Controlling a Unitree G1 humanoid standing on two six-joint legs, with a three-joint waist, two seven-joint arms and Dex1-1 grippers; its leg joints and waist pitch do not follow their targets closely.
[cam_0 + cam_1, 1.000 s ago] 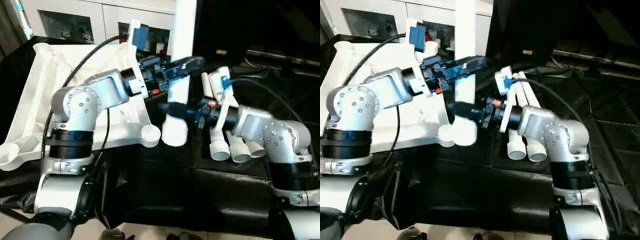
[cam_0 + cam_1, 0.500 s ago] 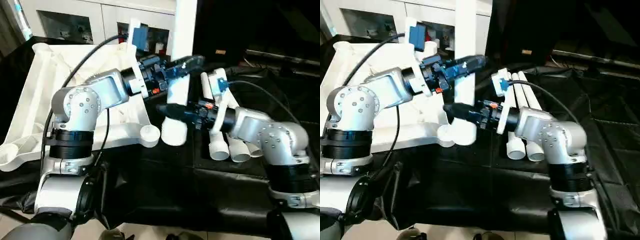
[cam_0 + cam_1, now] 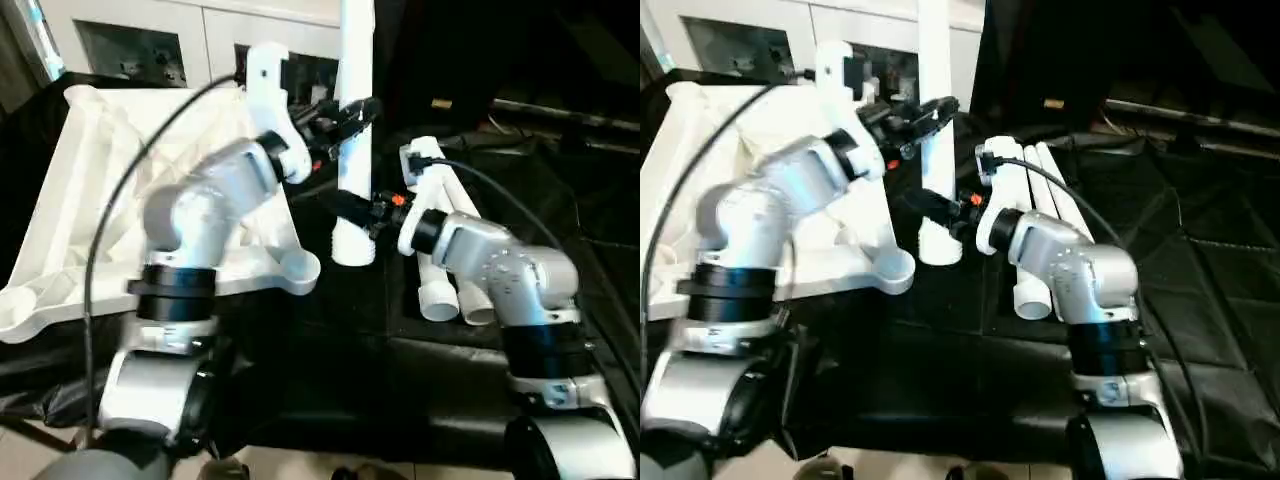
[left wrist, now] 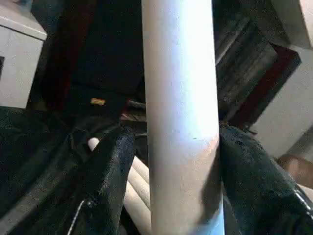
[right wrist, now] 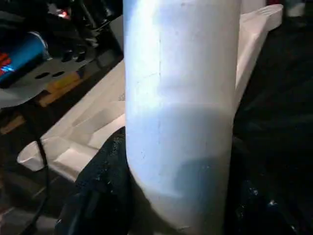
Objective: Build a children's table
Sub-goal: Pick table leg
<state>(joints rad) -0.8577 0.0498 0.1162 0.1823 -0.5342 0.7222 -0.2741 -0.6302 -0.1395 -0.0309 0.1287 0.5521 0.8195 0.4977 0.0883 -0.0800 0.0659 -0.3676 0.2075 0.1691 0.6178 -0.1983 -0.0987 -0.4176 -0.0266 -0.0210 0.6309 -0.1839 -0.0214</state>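
One white tapered leg (image 3: 354,60) stands upright, its wide lower end (image 3: 352,248) just right of the tabletop's near corner socket (image 3: 300,268). The white ribbed tabletop (image 3: 90,170) lies underside up on the left. My left gripper (image 3: 346,113) straddles the leg high up. In the left wrist view one finger (image 4: 244,181) touches the leg (image 4: 181,98) and the other finger (image 4: 107,181) stands a sliver off it. My right gripper (image 3: 350,207) is shut on the leg lower down, its dark fingers (image 5: 102,196) pressed against the leg's thick part (image 5: 181,98).
More white legs (image 3: 450,275) lie side by side on the black cloth (image 3: 420,370) under my right forearm. A white glass-door cabinet (image 3: 150,40) stands behind the tabletop. Dark furniture and cables fill the back right.
My left forearm has swung upward and its jaws have loosened on the leg. The right gripper has closed on the leg lower down. The leg stands a little farther from me.
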